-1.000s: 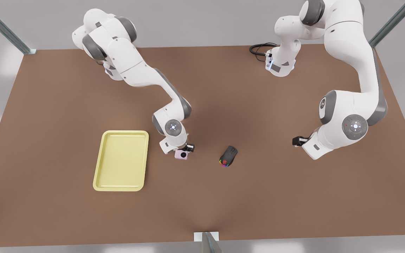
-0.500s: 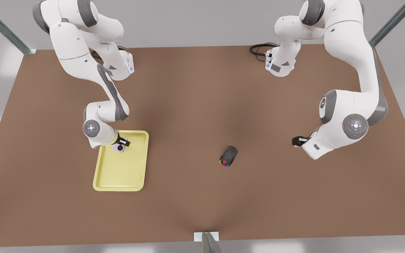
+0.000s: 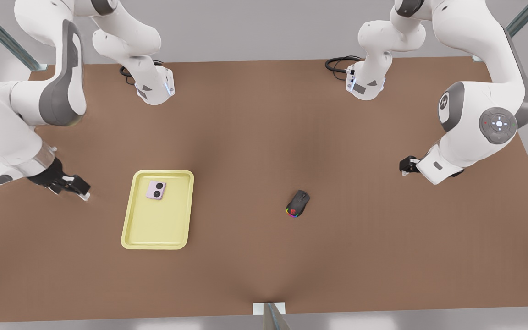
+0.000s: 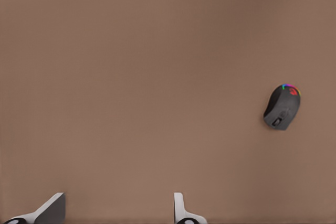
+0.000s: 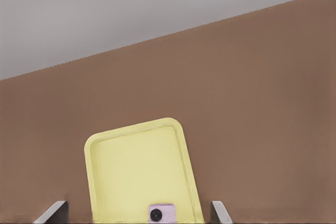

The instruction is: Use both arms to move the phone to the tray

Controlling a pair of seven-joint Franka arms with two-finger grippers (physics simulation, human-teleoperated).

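Observation:
The pale pink phone [image 3: 156, 189] lies flat in the yellow tray [image 3: 154, 224], near its back end, with its two black circles facing up. My right gripper [image 3: 78, 189] is at the front view's left, beside the tray and apart from it, open with nothing in it. The right wrist view looks over the tray [image 5: 136, 166] and catches the phone [image 5: 161, 213] between the spread fingertips of the right gripper [image 5: 137, 211]. My left gripper [image 3: 405, 165] hangs at the front view's right, far from the tray. In its wrist view the left gripper [image 4: 115, 208] is open and empty.
A black mouse [image 3: 298, 203] with rainbow lights sits on the brown table between the tray and the left gripper, also seen as the mouse [image 4: 282, 107]. The two arm bases [image 3: 154, 87] and a black cable [image 3: 337, 64] stand along the back edge.
The right gripper carried the phone from mid-table to the tray, let it go there and pulled away to the front view's left. The left arm lifted slightly toward the right.

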